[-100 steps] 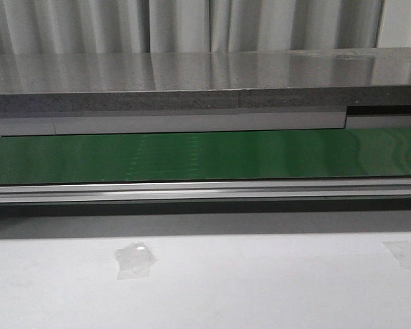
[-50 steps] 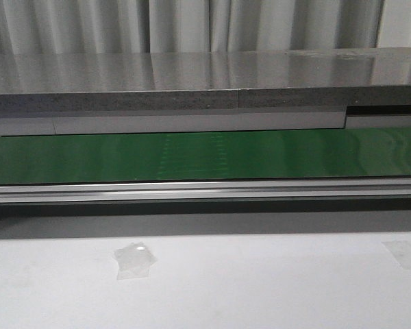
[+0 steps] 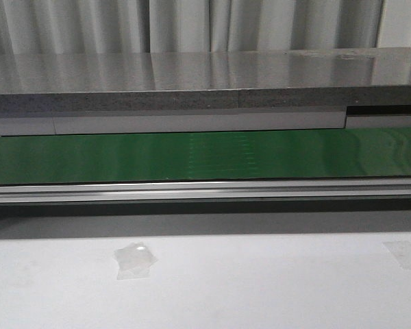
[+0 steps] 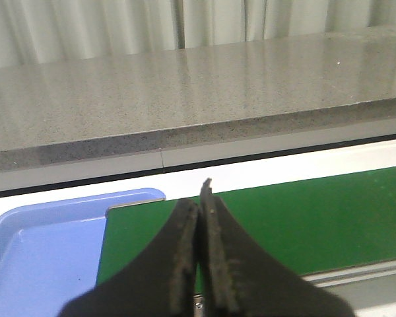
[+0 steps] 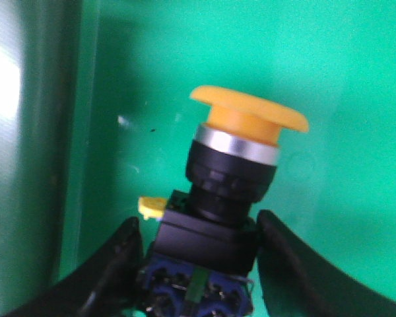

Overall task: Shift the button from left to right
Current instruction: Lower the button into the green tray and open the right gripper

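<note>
The button [image 5: 241,142] shows only in the right wrist view: orange-yellow cap, silvery collar, black body on a blue base. It stands tilted over the green belt [image 5: 330,59]. My right gripper [image 5: 197,228] has a finger on each side of the black body and touches it, shut on it. My left gripper [image 4: 200,201] is shut and empty above the belt's [image 4: 317,218] left end. In the front view the belt [image 3: 205,156] shows no button, and neither gripper is in that view.
A light blue tray [image 4: 39,251] lies just beyond the belt's left end. A grey stone counter [image 3: 192,75] runs behind the belt, a metal rail [image 3: 205,190] in front. The white table [image 3: 260,288] carries two pieces of clear tape [image 3: 133,260].
A faint pale pattern on the belt has shifted to the right in the front view. Nothing else differs there.
</note>
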`<action>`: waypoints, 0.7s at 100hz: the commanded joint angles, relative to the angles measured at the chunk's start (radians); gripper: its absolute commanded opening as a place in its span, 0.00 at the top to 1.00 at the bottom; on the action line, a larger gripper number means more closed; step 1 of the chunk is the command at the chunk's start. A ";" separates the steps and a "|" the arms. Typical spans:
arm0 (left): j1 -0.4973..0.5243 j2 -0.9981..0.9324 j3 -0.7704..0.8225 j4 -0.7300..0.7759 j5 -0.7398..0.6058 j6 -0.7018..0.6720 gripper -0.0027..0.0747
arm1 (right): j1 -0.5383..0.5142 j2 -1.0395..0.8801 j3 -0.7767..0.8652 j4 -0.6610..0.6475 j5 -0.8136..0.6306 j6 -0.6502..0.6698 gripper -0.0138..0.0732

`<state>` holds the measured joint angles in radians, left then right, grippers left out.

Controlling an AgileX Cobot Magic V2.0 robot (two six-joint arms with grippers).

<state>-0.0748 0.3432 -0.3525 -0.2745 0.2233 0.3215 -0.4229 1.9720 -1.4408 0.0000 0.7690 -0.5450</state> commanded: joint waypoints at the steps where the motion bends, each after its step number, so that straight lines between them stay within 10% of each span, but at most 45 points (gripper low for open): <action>1: -0.009 0.007 -0.030 -0.014 -0.077 -0.011 0.99 | -0.005 -0.054 -0.033 0.009 -0.029 -0.010 0.62; 28: -0.009 0.007 -0.030 -0.014 -0.077 -0.011 0.99 | -0.005 -0.054 -0.033 0.012 -0.021 -0.010 0.36; 70: -0.009 0.007 -0.030 -0.014 -0.077 -0.011 0.99 | -0.011 -0.066 -0.035 0.015 0.000 0.013 0.31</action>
<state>-0.0748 0.3432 -0.3525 -0.2745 0.2233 0.3215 -0.4265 1.9720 -1.4408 0.0071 0.7822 -0.5369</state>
